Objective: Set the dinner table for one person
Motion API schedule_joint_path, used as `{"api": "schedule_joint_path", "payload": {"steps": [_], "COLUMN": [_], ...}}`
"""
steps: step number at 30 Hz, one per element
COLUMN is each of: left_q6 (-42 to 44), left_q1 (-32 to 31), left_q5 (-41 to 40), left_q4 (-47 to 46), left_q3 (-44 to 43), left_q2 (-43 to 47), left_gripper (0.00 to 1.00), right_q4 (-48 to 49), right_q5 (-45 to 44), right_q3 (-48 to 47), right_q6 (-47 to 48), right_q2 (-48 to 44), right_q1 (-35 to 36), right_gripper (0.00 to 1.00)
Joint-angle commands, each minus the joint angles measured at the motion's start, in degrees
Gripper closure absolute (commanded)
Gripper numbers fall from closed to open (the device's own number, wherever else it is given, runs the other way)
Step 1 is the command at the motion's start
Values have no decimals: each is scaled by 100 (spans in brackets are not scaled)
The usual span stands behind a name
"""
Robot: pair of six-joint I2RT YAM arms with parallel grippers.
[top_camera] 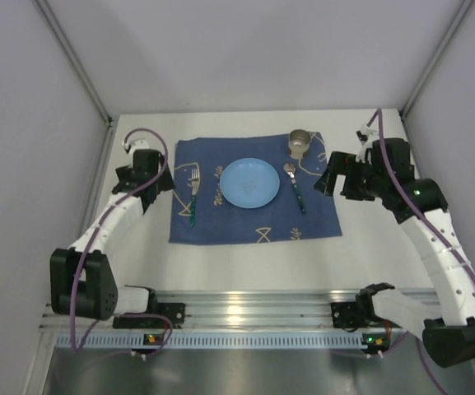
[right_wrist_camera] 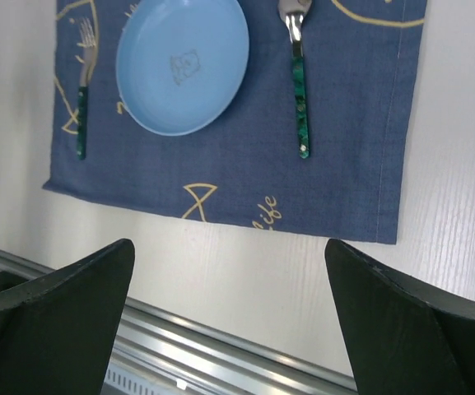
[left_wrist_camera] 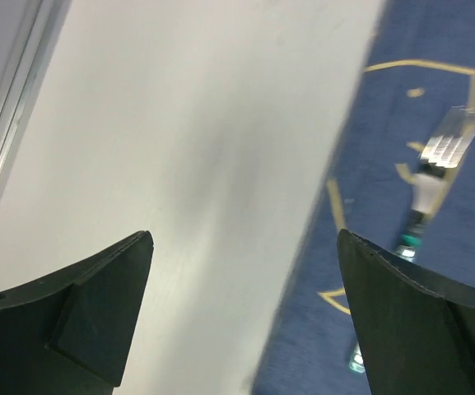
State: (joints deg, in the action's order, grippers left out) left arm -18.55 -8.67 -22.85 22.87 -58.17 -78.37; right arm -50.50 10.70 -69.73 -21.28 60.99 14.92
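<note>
Surface (top_camera: 245, 263) looks laid for one diner: plate (top_camera: 251, 182) centred on mat (top_camera: 221, 226), fork (top_camera: 193, 202) left, spoon (top_camera: 295, 185) right, cup (top_camera: 300, 141) beyond; left hand (left_wrist_camera: 245, 239) and right hand (right_wrist_camera: 229, 247) released, empty.

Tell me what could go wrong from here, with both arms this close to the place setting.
1. The left pincer is open right at the left edge of the mat, near the fork. A low retreat might snag the cloth and skew the fork.
2. The right pincer is open close to the cup and the spoon. A careless swing could tip the cup or nudge the spoon.
</note>
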Motion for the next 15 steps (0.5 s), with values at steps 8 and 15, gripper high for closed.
{"api": "schedule_joint_path", "payload": {"steps": [8, 15], "left_q6": [755, 853], "left_q1": [410, 743], "left_q5": [-667, 166], "left_q4": [-3954, -5485], "left_q3": [3574, 4077], "left_q2": [1386, 905], "left_gripper": [1, 1], "right_q4": [936, 893], "right_q5": [-261, -648], "right_q3": [1189, 1682], "right_q6": [-500, -606], "right_q2": [-2265, -3233], "right_q1": [99, 99], "right_gripper": [0, 0]}}
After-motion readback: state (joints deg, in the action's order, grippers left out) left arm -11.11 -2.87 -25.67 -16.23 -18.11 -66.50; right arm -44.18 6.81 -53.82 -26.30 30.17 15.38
